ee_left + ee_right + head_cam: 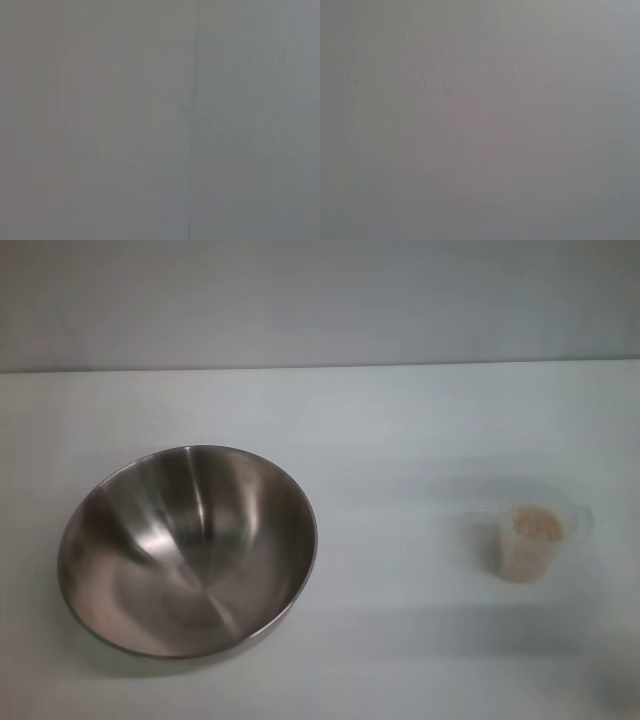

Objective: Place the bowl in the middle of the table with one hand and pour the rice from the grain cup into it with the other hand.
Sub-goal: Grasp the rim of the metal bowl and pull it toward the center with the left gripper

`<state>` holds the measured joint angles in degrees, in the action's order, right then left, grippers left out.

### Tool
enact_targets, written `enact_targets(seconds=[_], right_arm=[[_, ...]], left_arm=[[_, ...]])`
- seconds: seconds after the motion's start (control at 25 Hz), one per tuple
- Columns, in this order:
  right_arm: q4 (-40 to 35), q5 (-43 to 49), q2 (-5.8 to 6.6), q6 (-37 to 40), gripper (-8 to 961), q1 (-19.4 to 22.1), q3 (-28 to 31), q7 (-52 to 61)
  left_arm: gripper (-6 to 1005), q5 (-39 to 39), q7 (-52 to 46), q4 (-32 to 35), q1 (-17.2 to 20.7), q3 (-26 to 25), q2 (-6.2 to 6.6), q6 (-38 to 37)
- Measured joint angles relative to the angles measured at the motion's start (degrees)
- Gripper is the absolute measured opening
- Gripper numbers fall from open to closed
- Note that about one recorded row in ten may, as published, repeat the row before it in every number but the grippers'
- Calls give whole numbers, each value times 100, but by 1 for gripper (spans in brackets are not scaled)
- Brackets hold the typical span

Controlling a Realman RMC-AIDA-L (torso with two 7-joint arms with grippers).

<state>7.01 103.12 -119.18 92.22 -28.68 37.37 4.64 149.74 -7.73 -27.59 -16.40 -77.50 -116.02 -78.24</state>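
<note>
item one: the bowl point(187, 550), steel, wide and shiny inside. we find it on the left of the table point(400, 410), near side, tilted a little so its far rim sits higher. it holds nothing. it is not in the middle of the table.

item two: the grain cup point(530, 535), clear plastic, upright, on the right, well apart from the bowl. bare table lies between them.

item three: the rice point(537, 524), a beige heap, wholly inside the cup. we see none on the table and none in the bowl.

item four: left gripper, right gripper. neither shows in the head view. both wrist views give only a plain grey surface, with no fingers and none of the items above, so we cannot tell whether either set of jaws is released or clenched. nothing on the table is being grasped.

progress, as we judge it: nothing is done yet. left to do: one arm must take the bowl and set it mid-table; the other must lift the cup, carry it over the bowl and tip the rice in.
</note>
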Motion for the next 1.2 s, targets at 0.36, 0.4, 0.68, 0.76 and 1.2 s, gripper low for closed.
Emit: enact_targets(seconds=[0.36,0.4,0.68,0.76,1.2], right_arm=[[3,-26,8,221,634,-84,27,8],[3,-29,12,224,634,-89,27,22],[-40,-34,17,162,634,-120,25,26],[-71,-35,20,154,633,-141,25,26],[-150,-39,26,-53,635,-226,22,37]], left_arm=[[813,115,-129,-13,17,-26,18,-36],[813,116,-129,-11,17,-36,4,-38],[813,117,-132,-4,-9,-117,-78,61],[813,116,-129,-24,-26,-138,-88,128],[812,125,-123,-376,-100,-294,-61,922]])
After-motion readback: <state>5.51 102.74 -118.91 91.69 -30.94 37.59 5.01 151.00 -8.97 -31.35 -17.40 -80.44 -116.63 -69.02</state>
